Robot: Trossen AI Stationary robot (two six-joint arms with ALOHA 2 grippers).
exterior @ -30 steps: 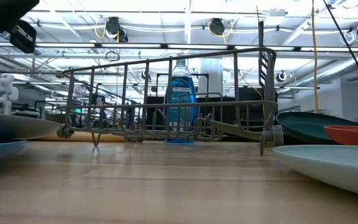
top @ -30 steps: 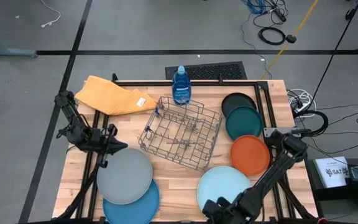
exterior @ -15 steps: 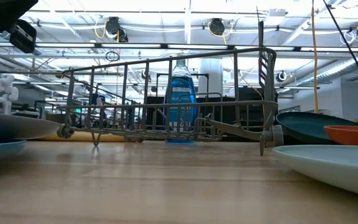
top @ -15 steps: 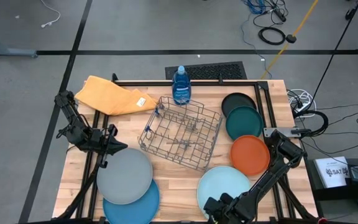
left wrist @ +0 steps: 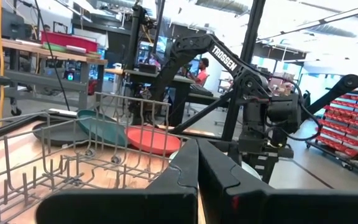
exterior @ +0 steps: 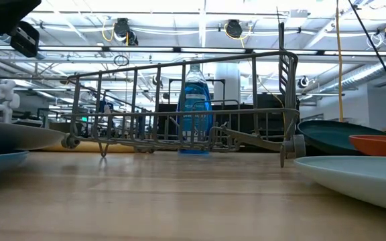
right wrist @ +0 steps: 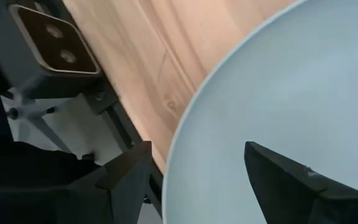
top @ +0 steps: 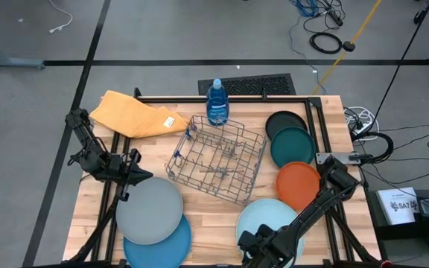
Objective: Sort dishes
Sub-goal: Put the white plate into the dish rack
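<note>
My right gripper (right wrist: pixel 197 180) is open and points steeply down at the near left rim of the light blue plate (top: pixel 268 222). One finger is over the plate, the other outside its rim. I cannot tell if either touches. My left gripper (left wrist: pixel 197 177) is shut and waits by the far left rim of the grey plate (top: pixel 149 210). The grey plate lies partly on the blue plate (top: pixel 162 247). At the right lie the orange plate (top: pixel 299 186), the dark teal plate (top: pixel 292 147) and the black plate (top: pixel 284 123). The dark teal plate overlaps the black one.
A tilted wire rack (top: pixel 216 158) stands mid-table. Behind it stands a blue bottle (top: pixel 217 103), and a yellow cloth (top: pixel 132 114) lies at the far left. A camera mount (right wrist: pixel 42 43) sits at the table's near edge beside my right gripper. Bare wood (exterior: pixel 179 201) lies in front of the rack.
My right gripper has sunk toward the near rim of the light blue plate and shifted a little. The plates have not moved.
</note>
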